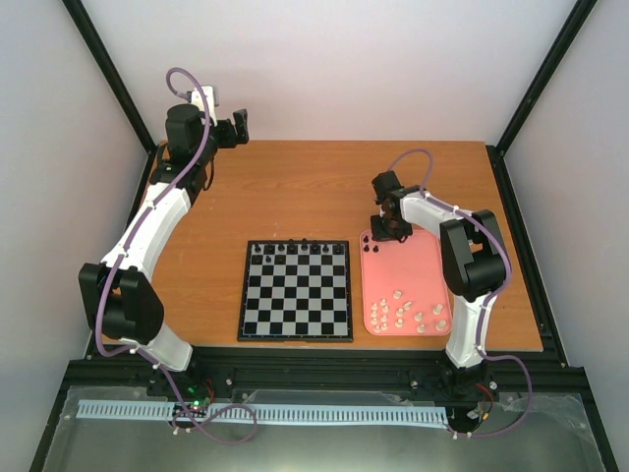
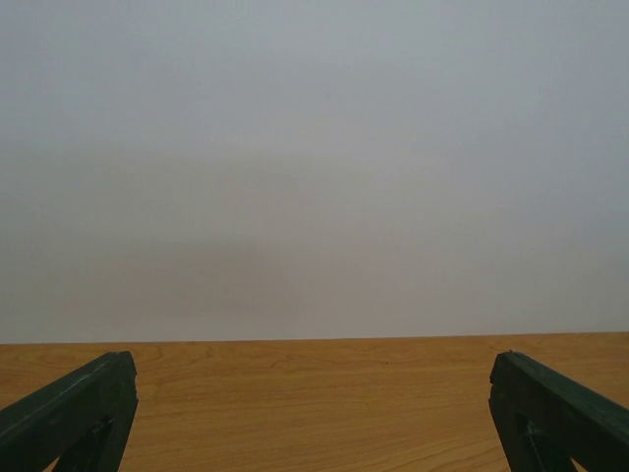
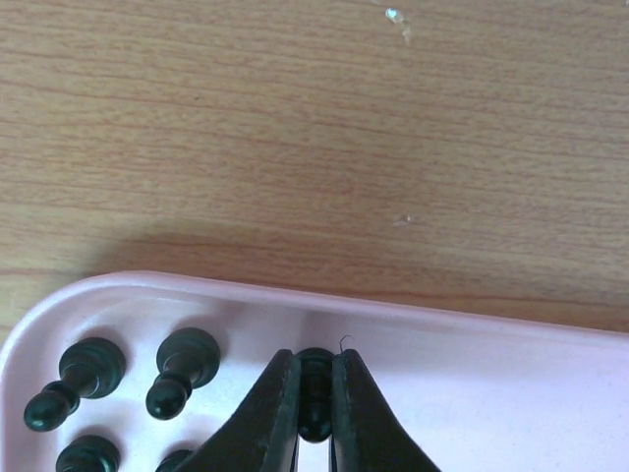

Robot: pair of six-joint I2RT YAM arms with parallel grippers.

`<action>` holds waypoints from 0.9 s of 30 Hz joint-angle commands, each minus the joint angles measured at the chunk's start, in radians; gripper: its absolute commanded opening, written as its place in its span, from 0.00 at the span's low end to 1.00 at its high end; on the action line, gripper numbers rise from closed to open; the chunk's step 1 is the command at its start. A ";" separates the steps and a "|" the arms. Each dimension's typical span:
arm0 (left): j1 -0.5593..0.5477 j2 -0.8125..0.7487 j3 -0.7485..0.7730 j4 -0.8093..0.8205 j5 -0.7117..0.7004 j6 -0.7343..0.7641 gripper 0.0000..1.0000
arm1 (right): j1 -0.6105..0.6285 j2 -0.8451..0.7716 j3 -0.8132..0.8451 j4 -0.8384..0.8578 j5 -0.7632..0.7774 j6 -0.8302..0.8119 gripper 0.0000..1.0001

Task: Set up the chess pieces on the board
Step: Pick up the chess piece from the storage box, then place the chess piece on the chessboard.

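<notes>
A wooden tabletop (image 1: 295,187) seen from above, with a robot arm bolted at each near corner. A flat chessboard (image 1: 295,295) with black and silvery-grey checks lies in the middle, nearer the front edge. A line of small black pieces (image 1: 295,248) stands along the board's far row; a few more stand in the second row, toward the left. Just to the right of the board, apart from it, lies a pink tray (image 1: 418,265) with rounded corners. A cluster of cream-white pieces (image 1: 408,315) sits at the tray's near end.

The right gripper (image 1: 378,236) reaches down over the tray's far left corner. In the right wrist view its jaws are pinched almost together, and a black chess piece (image 3: 314,408) is clamped between them, close to the tray's far wall. Only a narrow dark strip of the piece shows between the two fingers, so its type cannot be told. Left of the jaws, four more loose black pieces (image 3: 182,372) rest in the tray's corner; the two at the bottom edge are cut off by the frame.

The left arm stretches away to the far left corner of the tabletop, well apart from the board and tray. The left gripper (image 1: 236,126) points toward the pale back wall (image 2: 314,147). In the left wrist view its jaws stand wide open, one finger at each lower corner of the picture, with only bare wood between them and nothing held.
</notes>
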 commanded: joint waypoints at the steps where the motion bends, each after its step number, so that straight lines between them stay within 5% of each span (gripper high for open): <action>1: -0.002 0.004 0.034 0.009 -0.002 0.012 1.00 | -0.008 -0.041 -0.001 -0.022 -0.028 0.000 0.09; 8: -0.002 0.005 0.035 0.008 -0.002 0.011 1.00 | 0.021 -0.166 0.017 -0.121 -0.011 -0.001 0.09; 15: -0.002 -0.003 0.029 0.006 0.000 0.008 1.00 | 0.181 -0.244 0.121 -0.238 0.029 -0.006 0.10; 27: -0.002 -0.019 0.016 0.015 0.003 0.005 1.00 | 0.461 -0.049 0.345 -0.265 -0.037 -0.009 0.10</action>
